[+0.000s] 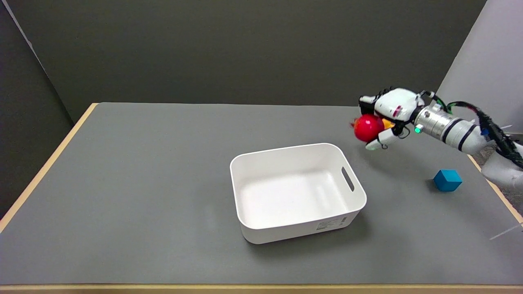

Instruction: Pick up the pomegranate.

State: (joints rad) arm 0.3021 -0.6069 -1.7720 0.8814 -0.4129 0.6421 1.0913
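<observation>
The pomegranate (367,127), a glossy red ball with a small crown poking out on its far side, is off the desk (143,183) and up in the air, above the desk's far right part, just beyond the right-hand corner of the white bin (245,163). The right hand (390,114) has it: the palm sits over the top and right of the fruit, and the fingers (374,144) wrap round it from above and below, so the hold looks firm from where I stand. A shadow on the grey surface beneath suggests real clearance.

To my eye the picking up is all but done; the lift is the step in hand. What remains calls only for a steady wrist and an unchanged squeeze, since a smooth round fruit could roll out if the hold loosens.

The bin stands empty near the middle of the desk, a slot handle cut in its right wall. A small blue cube (447,180) lies nearer the right edge, well apart from the fruit, below the forearm.
</observation>
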